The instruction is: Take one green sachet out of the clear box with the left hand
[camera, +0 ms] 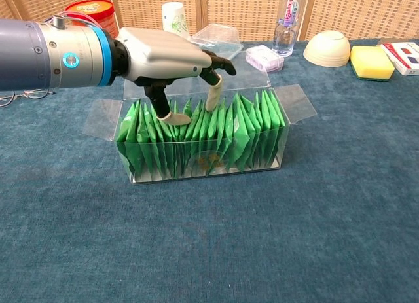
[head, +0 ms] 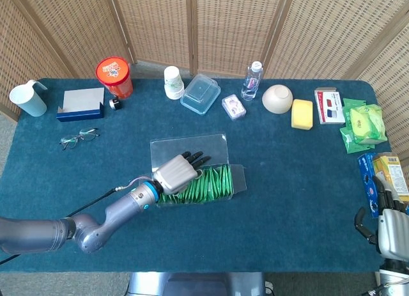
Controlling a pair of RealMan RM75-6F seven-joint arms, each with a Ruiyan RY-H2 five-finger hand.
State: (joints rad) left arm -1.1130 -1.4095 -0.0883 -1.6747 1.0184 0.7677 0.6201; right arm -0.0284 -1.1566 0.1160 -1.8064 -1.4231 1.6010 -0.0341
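Note:
A clear box point(camera: 296, 100) with its flaps open stands mid-table, packed with a row of upright green sachets point(camera: 243, 129). My left hand point(camera: 171, 54) hovers over the left half of the row, palm down. Its thumb point(camera: 163, 113) and a finger point(camera: 213, 97) reach down onto the sachet tops, spread apart with several sachets between them; none is lifted. In the head view the left hand point(head: 177, 172) covers the left end of the box point(head: 236, 178) and sachets point(head: 214, 184). My right hand point(head: 385, 224) hangs off the table's near right corner, holding nothing, fingers apart.
Behind the box stand a red tub point(head: 114, 77), paper cup point(head: 173, 82), clear container point(head: 200, 94), water bottle point(head: 252, 80), bowl point(head: 277, 98) and yellow sponge point(head: 302, 114). Glasses point(head: 79, 138), a mug point(head: 29, 99) and a blue box point(head: 80, 104) lie at the left; green packets point(head: 363, 126) at the right.

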